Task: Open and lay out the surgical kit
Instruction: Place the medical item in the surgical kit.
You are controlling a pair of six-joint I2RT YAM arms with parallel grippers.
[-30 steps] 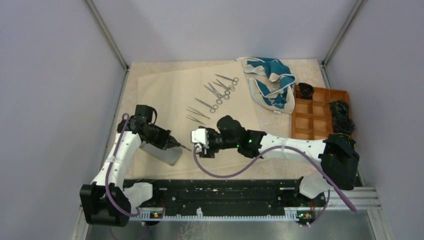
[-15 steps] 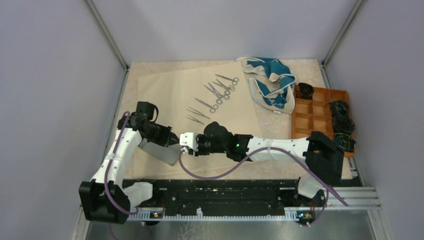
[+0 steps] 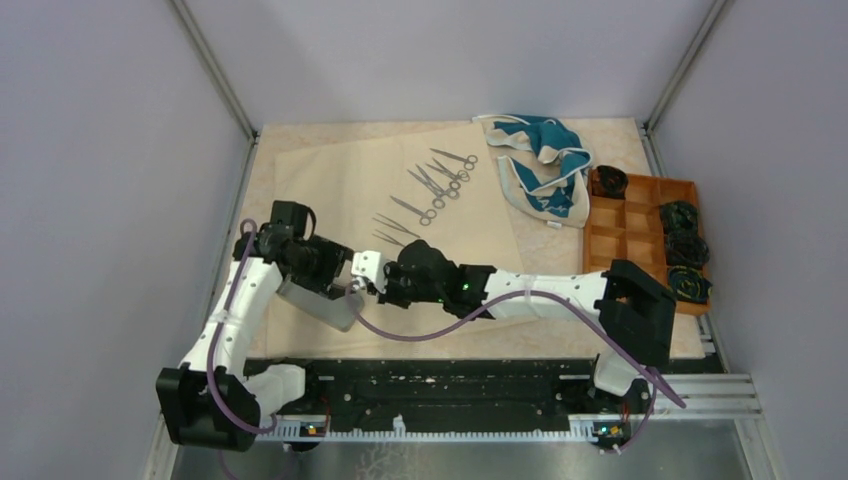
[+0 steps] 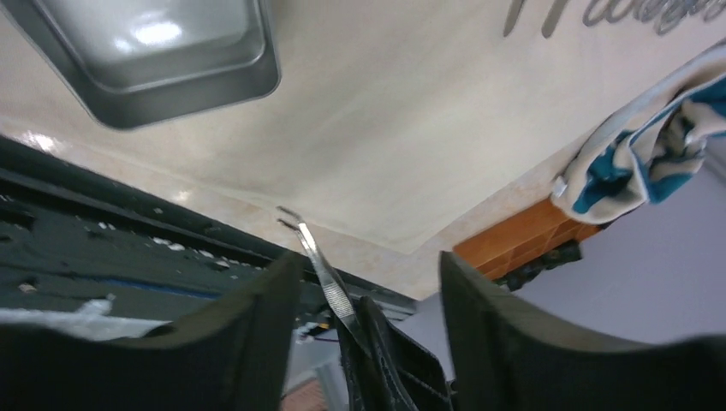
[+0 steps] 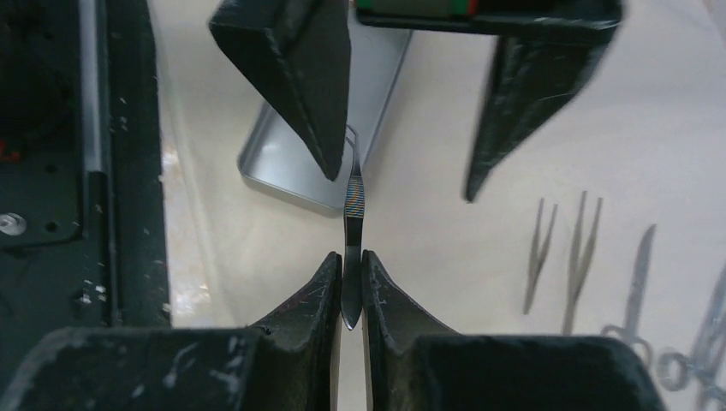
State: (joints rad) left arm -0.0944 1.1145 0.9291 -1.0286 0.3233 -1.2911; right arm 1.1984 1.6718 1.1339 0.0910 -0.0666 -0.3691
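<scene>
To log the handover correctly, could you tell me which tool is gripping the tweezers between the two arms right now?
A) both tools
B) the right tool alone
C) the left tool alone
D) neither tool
B: in the right wrist view the right tool is pinched shut on the tweezers, while the left tool stands with its jaws apart around their far end.

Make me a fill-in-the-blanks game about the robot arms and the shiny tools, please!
1. The right gripper is shut on a pair of ____.
2. The left gripper holds its jaws ____.
3. The steel tray lies on the beige ____.
4. The teal-and-white fabric lies beside the ____ compartment tray.
Missing words: tweezers; open; cloth; orange.
</scene>
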